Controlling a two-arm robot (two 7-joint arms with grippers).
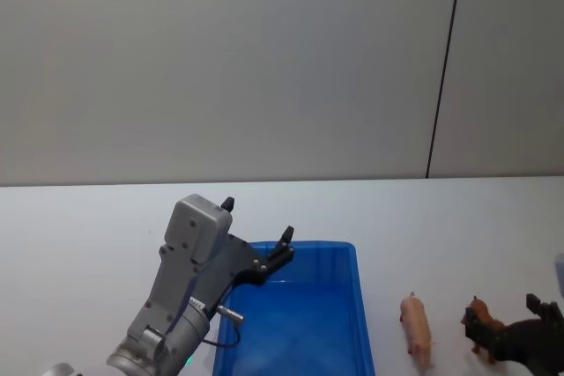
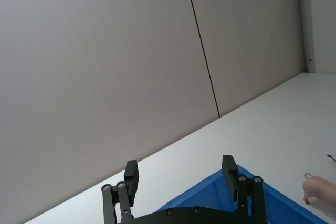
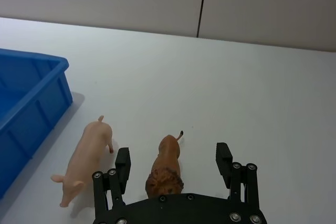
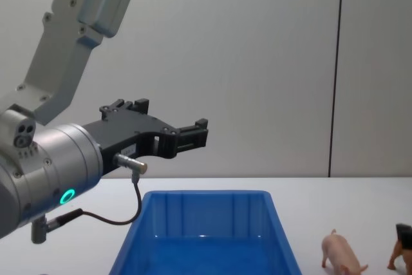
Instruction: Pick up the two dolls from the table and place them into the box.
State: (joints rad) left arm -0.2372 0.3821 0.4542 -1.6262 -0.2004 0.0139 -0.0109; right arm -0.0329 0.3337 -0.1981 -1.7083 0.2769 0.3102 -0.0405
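Note:
The blue box (image 1: 348,257) stands on the white table (image 1: 88,226) in front of me. To its right stand the two dolls: a pale pink pig (image 1: 417,328) and, further right, an orange-brown animal (image 1: 480,316). My right gripper (image 3: 173,161) is open and low at the brown doll (image 3: 167,163), with one finger on each side of it and a gap to each. The pig (image 3: 86,158) stands just outside the fingers, between that gripper and the box (image 3: 26,93). My left gripper (image 1: 257,222) hangs open and holds nothing, above the box's far left corner (image 4: 206,193).
A grey wall with a dark vertical seam (image 1: 445,68) runs behind the table. White tabletop stretches beyond the dolls and to the left of the box. The left arm's grey housing (image 4: 84,4) rises high over the box's left side.

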